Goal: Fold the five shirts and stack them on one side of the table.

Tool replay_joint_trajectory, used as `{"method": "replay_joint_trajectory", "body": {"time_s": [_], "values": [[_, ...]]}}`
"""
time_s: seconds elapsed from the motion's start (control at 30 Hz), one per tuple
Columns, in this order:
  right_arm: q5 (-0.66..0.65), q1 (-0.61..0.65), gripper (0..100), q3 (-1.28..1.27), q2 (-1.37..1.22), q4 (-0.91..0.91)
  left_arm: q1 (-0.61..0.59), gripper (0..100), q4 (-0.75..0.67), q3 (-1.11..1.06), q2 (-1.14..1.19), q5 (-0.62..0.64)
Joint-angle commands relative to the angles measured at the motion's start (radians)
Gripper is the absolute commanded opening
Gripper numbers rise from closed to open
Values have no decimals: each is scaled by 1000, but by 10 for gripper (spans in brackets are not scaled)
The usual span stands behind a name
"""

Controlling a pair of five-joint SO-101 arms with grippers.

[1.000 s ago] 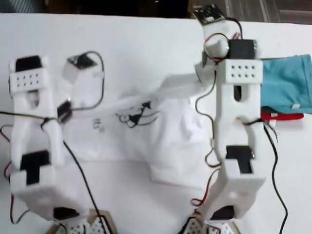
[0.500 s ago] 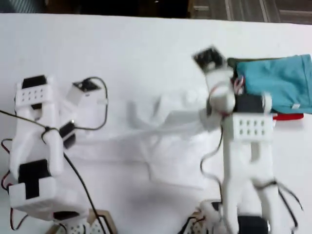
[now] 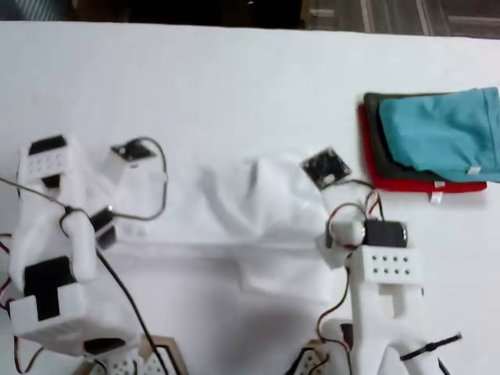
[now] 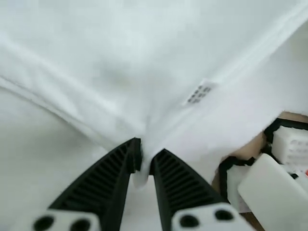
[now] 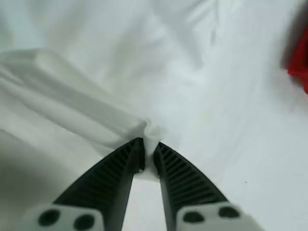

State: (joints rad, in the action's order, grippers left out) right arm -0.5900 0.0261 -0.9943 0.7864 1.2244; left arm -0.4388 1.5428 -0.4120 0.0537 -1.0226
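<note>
Two claws gripped the white shirt [image 3: 266, 211]: the left claw [image 4: 146, 156] was closed on a seamed edge, and the right claw [image 5: 148, 154] was closed on a bunched fold. The shirt lay stretched between them on the bench [image 3: 234, 78]. A folded stack [image 3: 437, 133], teal over dark over red, sat near the right claw.

Both arms are white printed plastic w/ black servo blocks: left arm [image 3: 48, 234], right arm [image 3: 384, 301]. Each carries a flat plate [image 3: 391, 264] w/ rows of small holes. Thin blk cable [image 3: 125, 293] trails off the left arm; red + blk wires [image 3: 373, 205] curl by the right wrist. Dark circuit board [image 3: 326, 168] on each wrist. Left gripper [image 4: 144, 161] & right gripper [image 5: 148, 153]: blk ribbed fingers [image 4: 108, 180], white base w/ dark round screw holes.
</note>
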Motion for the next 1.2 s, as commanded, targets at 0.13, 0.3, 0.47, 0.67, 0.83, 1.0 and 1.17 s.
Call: {"method": "replay_joint_trajectory", "body": {"time_s": [0.13,0.3,0.47,0.67,0.83,1.0,1.17], "values": [[-12,-13,19,-66,31,-13,-17,26,-146,-119,-44,-6],[-12,-13,20,-83,31,-13,-17,27,-141,-113,-44,-5],[-14,-13,48,-83,30,-2,-18,69,-138,-111,-54,-5],[-77,-7,237,-75,31,-13,-23,179,3,44,-54,-6],[-115,-15,246,-29,31,-12,-18,172,150,309,-48,3],[40,-12,131,112,21,-108,23,116,117,424,-44,133],[144,25,22,195,-8,-239,127,23,25,369,-43,259]]}}
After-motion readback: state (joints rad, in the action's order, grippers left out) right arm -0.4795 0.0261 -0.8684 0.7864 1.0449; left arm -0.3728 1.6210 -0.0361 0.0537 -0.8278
